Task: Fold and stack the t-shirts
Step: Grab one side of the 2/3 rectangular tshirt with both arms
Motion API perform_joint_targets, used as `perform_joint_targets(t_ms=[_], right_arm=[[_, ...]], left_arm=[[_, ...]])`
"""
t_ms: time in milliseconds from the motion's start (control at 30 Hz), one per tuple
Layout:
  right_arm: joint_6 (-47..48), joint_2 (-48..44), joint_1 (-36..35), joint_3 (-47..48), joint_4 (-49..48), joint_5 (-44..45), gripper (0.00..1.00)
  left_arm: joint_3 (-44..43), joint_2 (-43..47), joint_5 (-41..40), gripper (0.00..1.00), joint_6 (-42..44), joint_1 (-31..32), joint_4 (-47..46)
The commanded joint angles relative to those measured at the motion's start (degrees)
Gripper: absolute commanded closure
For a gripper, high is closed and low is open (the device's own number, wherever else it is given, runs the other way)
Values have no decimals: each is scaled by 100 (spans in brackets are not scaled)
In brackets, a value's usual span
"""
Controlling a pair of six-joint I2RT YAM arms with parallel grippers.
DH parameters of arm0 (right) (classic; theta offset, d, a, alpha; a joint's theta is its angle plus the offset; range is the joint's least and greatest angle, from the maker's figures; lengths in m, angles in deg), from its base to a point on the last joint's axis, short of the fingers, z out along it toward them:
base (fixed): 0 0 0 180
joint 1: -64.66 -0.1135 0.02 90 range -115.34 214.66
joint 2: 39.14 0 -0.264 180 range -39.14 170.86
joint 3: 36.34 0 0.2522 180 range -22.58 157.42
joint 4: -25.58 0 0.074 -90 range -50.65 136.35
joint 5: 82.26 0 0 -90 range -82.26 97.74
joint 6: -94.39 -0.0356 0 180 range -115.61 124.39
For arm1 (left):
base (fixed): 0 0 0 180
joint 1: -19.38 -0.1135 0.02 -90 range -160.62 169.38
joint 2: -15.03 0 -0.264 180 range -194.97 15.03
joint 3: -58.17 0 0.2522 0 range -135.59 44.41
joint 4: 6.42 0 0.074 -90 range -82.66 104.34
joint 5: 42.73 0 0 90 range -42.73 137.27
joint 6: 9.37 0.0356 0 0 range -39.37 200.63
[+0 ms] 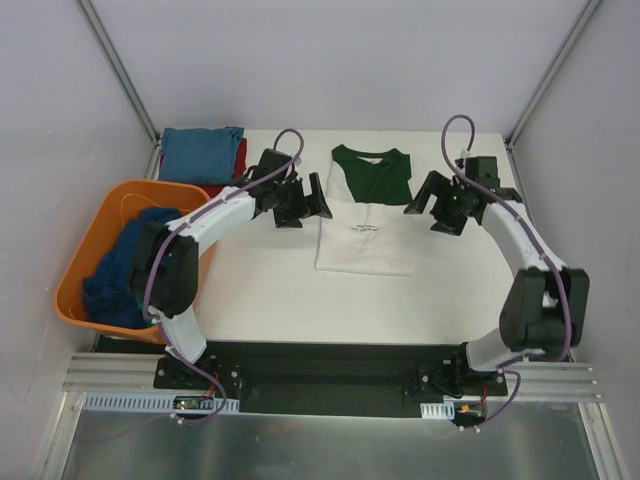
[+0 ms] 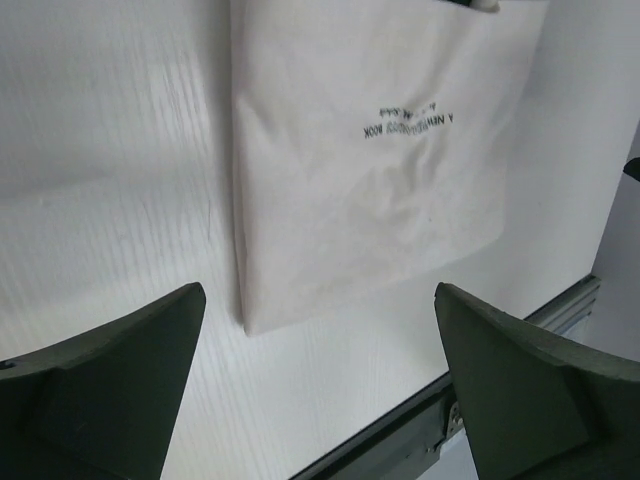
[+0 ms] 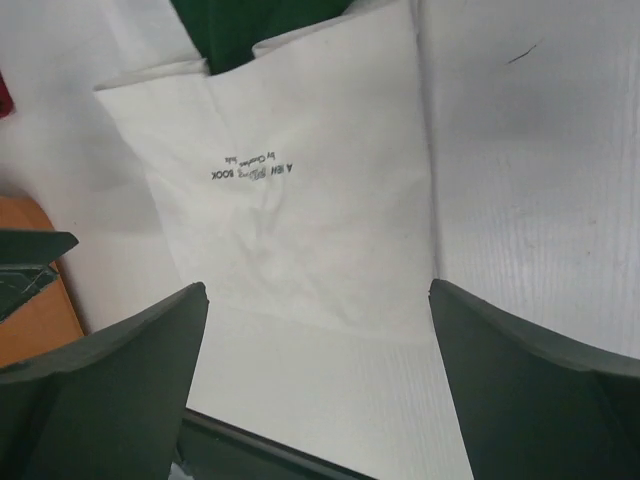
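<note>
Since the cream t-shirt (image 1: pixel 365 235) lies mid-table w/ sleeves tucked in, the fold is judged half done. The left gripper (image 1: pixel 303 203) and right gripper (image 1: pixel 432 210) are held just beside it, jaws spread, nothing pinched. Next, the hem corners need to be gripped & folded to the collar, then stacked on the blue/red pile (image 1: pixel 203 152).

shirt (image 1: pixel 365 228): flat on table (image 1: pixel 270 290)
left gripper (image 1: pixel 303 205): just left of shirt
right gripper (image 1: pixel 432 212): just right of shirt
stack (image 1: pixel 200 152): behind-left of shirt, on table
basket (image 1: pixel 72 268): well left of shirt
heap (image 1: pixel 120 270): in basket
</note>
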Motion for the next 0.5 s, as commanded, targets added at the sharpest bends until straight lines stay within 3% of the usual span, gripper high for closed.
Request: perform_joint_targets(t_ms=[0,133,300,467], right_arm=[[101,-1308,-202,-1240,-75,135,3],[13,-2328,-211,-2234,-287,74,3],[-110,-2541,-220,-2815,-304,56,3],[-364,-2419,-202,-3018,-577,389,3]], left_arm=[[924,1096,-242,1,-7,208,60],[1960,1746,-480,1,-287,410,8],[2525,1836,-227,2,-613,419,-404],[2456,1397,-67,16,-719,419,-599]])
